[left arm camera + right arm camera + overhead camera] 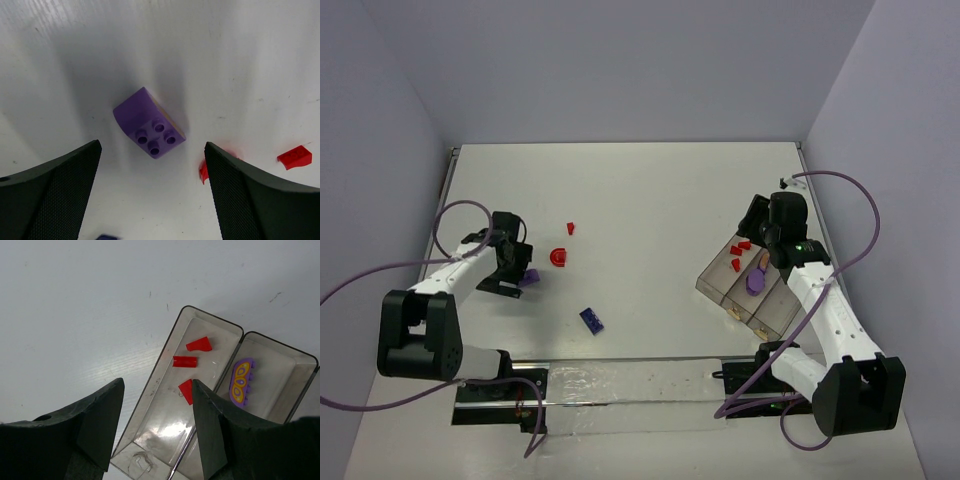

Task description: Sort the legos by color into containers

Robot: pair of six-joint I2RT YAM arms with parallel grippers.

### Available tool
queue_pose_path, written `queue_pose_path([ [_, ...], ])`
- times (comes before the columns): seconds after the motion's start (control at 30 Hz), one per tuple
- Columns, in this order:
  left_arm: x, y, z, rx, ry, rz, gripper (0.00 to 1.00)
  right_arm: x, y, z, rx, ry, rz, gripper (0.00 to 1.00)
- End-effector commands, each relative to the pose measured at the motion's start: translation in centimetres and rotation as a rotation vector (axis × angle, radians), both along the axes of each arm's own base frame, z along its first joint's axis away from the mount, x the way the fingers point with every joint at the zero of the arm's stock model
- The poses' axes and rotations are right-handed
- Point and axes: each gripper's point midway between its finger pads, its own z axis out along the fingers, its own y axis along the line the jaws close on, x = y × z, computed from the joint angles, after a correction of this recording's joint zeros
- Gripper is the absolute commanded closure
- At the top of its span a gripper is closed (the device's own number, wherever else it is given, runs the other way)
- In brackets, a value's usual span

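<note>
partly behind left gripper point(151, 148): red half-disc point(203, 171)

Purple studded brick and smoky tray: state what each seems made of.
The light purple four-stud brick looks like moulded hard plastic, opaque and satin: crisp studs, even colour, soft highlights. The smoky clear three-compartment tray looks like thin glossy plastic: the white table shows through and its floor glares; glass cannot be excluded.

tray point(715, 285): right on table point(650, 190) | three bricks point(185, 361): far compartment point(165, 420) | studded brick point(149, 130): table's left | near compartment point(778, 318): contents unclear
</note>
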Motion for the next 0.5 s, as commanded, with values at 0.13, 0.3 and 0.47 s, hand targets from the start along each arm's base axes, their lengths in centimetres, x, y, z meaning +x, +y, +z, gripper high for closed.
queue_pose_path([
  [0.13, 2.5, -0.5, -1.7, -0.074, -0.024, 0.073, 0.1, 0.7, 0.7, 2.0, 0.009, -0.047, 0.032, 0.36],
  [0.3, 2.7, 0.0, -2.6, -0.059, -0.012, 0.098, 0.12, 0.8, 0.8, 1.8, 0.01, -0.039, 0.037, 0.36],
  [0.47, 3.4, 0.1, -3.0, -0.048, -0.007, 0.077, 0.37, 0.9, 0.8, 1.9, 0.011, -0.038, 0.036, 0.36],
])
